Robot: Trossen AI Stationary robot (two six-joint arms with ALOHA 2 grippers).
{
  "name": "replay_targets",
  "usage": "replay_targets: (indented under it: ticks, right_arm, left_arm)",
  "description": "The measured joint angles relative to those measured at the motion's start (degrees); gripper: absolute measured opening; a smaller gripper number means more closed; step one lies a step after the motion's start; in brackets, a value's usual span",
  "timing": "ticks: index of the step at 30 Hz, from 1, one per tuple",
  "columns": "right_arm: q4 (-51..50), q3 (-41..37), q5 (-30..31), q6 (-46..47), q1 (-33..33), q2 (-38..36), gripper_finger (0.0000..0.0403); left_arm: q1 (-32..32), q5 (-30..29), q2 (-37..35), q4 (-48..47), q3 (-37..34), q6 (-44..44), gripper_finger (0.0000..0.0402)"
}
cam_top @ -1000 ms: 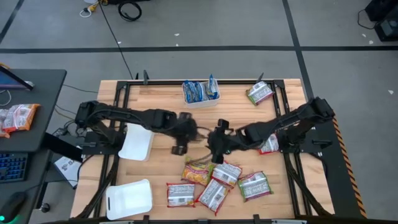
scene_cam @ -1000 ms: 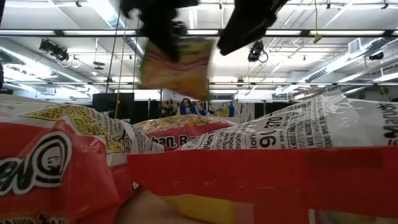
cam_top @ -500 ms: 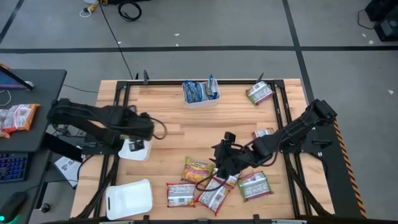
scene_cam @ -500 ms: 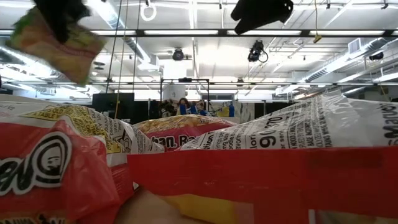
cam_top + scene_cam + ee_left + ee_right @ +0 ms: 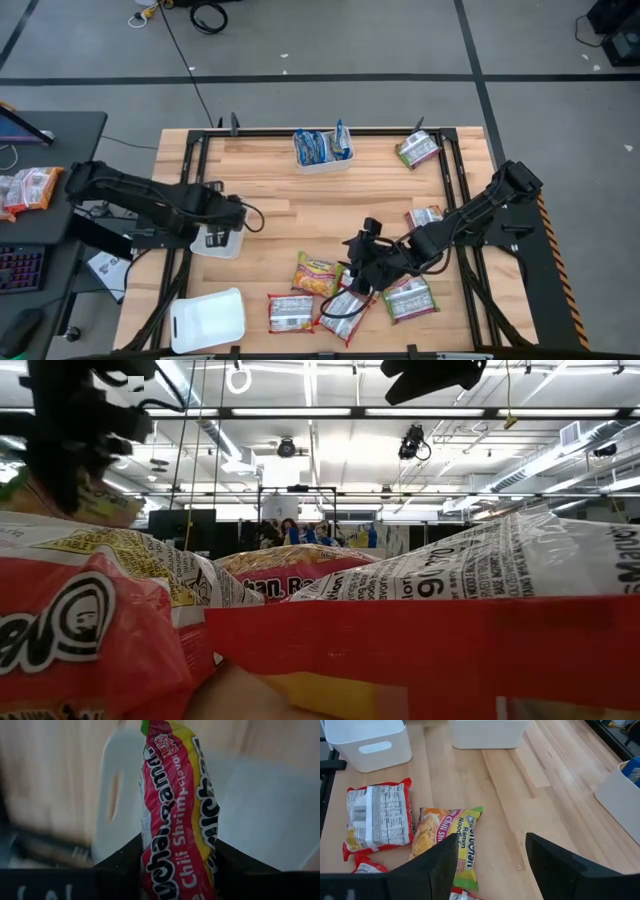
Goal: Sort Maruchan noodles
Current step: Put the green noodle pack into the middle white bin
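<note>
My left gripper (image 5: 214, 238) is shut on a red, yellow and green Maruchan noodle packet (image 5: 175, 805) above a white tray (image 5: 228, 246) at the table's left. In the low view that packet (image 5: 75, 508) hangs under the gripper (image 5: 80, 435). My right gripper (image 5: 492, 865) stands open over the pile near the table's front, above a yellow-green packet (image 5: 447, 837) that lies flat on the wood next to a red-white one (image 5: 377, 817). Several more packets (image 5: 345, 310) lie flat around them. My left gripper pinches the packet between its two fingers (image 5: 122, 865), one on each flat face (image 5: 150, 860), so the packet shows edge-on. The fingers point steeply down from above. The packet reaches out past the fingertips and is lifted clear, over the white tray (image 5: 260, 810).
A second white tray (image 5: 207, 320) sits at the near left corner. A tray with blue packets (image 5: 322, 148) stands at the far middle. A green-white packet (image 5: 418, 150) lies far right and a red-white one (image 5: 425, 216) by the right arm. Bare wood spans the table's middle.
My left gripper has carried the packet from the table's middle toward the left edge and a little down, tipping steeper, until it hangs over the white tray. My right gripper has swung toward the near edge, over the pile, and has stayed open.
</note>
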Motion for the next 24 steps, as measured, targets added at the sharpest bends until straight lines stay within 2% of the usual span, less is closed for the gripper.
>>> replay_targets:
  ticks: [7, 14, 21, 24]
  right_arm:
    - [0.0, 0.0, -2.0, 0.4, -0.6, 0.0, 0.0236]
    - [-0.1, 0.0, -2.9, -1.1, -0.8, 0.0, 0.0236]
    - [-0.3, 0.0, -5.4, -2.2, -0.8, 0.0, 0.0236]
    - [-0.3, 0.0, -5.4, -2.2, -0.9, 0.0, 0.0236]
  left_arm:
    - [6.7, 0.4, 0.0, 13.5, -2.5, 13.0, 0.0157]
    - [15.9, 8.3, 0.0, 30.7, -7.7, 23.2, 0.0157]
    - [23.5, 8.9, 0.0, 39.2, -11.0, 25.0, 0.0157]
    - [27.0, 4.2, 0.0, 38.8, -12.0, 23.5, 0.0157]
